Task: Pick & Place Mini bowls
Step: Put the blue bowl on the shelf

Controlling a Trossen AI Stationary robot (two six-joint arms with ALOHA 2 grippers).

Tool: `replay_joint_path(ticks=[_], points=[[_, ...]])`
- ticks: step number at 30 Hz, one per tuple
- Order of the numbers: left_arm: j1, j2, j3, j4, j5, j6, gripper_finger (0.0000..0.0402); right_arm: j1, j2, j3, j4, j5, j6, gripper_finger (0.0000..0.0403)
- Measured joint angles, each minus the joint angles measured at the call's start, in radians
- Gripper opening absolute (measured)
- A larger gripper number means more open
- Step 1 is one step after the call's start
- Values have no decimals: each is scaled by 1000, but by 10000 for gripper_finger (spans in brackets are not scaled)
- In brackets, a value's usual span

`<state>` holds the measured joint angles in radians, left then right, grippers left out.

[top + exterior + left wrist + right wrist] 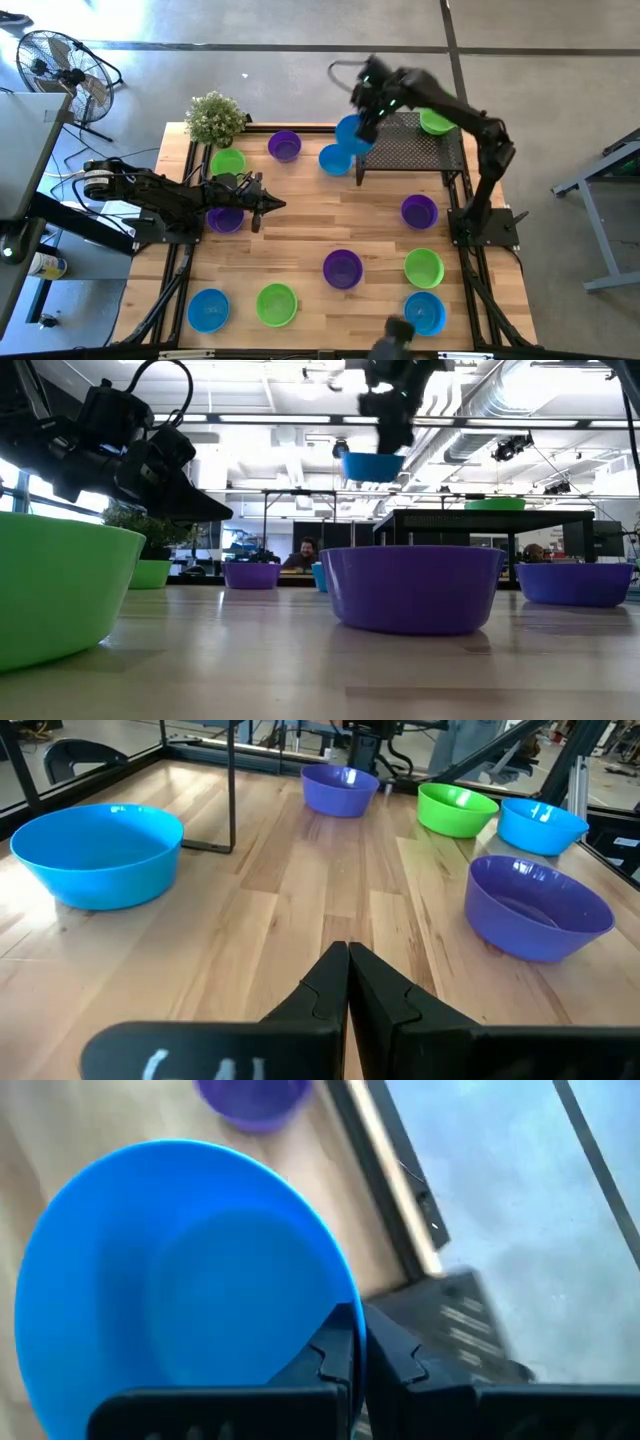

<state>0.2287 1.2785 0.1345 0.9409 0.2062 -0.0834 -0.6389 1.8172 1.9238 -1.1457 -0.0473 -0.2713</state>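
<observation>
Mini bowls are spread across my tabletop (pixel 300 215), and one blue bowl (pixel 352 133) is up in the air, pinched by its rim in my right gripper (pixel 366 128). In the right wrist view the gripper's fingers are clamped on that rim, with the bowl's hollow facing the camera. From above it hangs over the tabletop at the left edge of the black mesh stand (pixel 420 150), just above a second blue bowl (pixel 335 160) that sits on the wood. A green bowl (pixel 436 122) rests on top of the stand.

My left gripper (pixel 272 205) is clenched on nothing, fingers pressed together, low over the left half of the tabletop, beside a purple bowl (pixel 226 218). Near it I see a green bowl (pixel 228 161) next to the potted plant (pixel 214 118), and a purple bowl (pixel 285 146) at the far edge.

Closer to me sit more bowls in blue (pixel 208 309), green (pixel 277 304), purple (pixel 343 268), green (pixel 424 267) and blue (pixel 425 312), with another purple bowl (pixel 419 211) below the stand.
</observation>
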Motion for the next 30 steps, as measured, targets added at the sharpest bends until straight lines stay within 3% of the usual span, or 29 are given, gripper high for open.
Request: replay_joint_path(ticks=[10, 30], points=[[0, 0, 0, 0, -1, 5, 4, -300, 1, -67, -15, -43, -124, 0], [0, 0, 0, 0, -6, 8, 4, -378, 4, -140, 29, -17, -160, 5]])
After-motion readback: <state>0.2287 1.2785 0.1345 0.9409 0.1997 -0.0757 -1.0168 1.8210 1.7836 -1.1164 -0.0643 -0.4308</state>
